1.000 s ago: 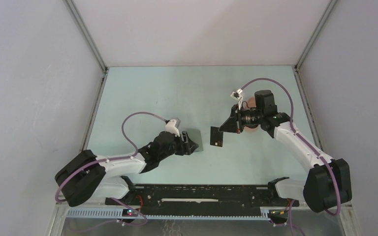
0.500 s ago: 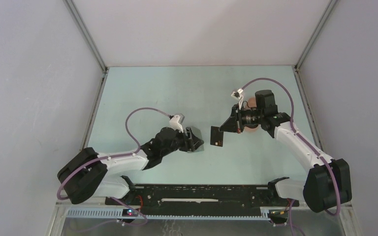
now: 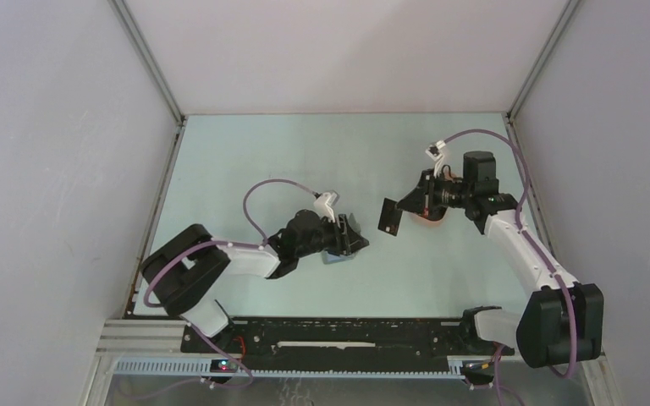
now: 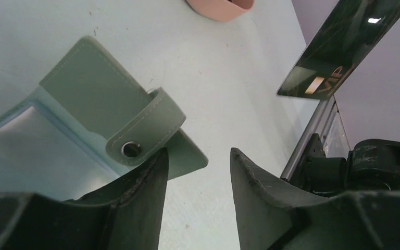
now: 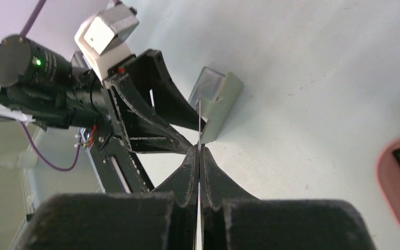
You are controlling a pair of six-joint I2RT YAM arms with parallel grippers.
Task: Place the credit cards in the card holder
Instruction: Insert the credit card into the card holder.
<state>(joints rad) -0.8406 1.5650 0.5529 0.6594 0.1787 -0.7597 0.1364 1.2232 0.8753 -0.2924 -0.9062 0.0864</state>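
Both arms are shifting toward 3 o'clock since the earlier frame. My left gripper [image 3: 354,241], jaws spread, is bracing the open card holder [image 4: 99,99], while my right gripper [image 5: 199,151] is pinching the black card [image 3: 389,217] at its 2 o'clock, which looks ready for insertion.

Card holder [image 4: 91,88] on table [image 3: 305,161], card [image 3: 390,217] right of it, tray [image 4: 213,8] farther right

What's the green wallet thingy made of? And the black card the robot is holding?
The card holder looks like soft matte leather or faux leather: stitched edges, a bendy strap with a metal-looking snap. Its window pocket looks like clear plastic. The black card looks like stiff glossy plastic: it reflects light.
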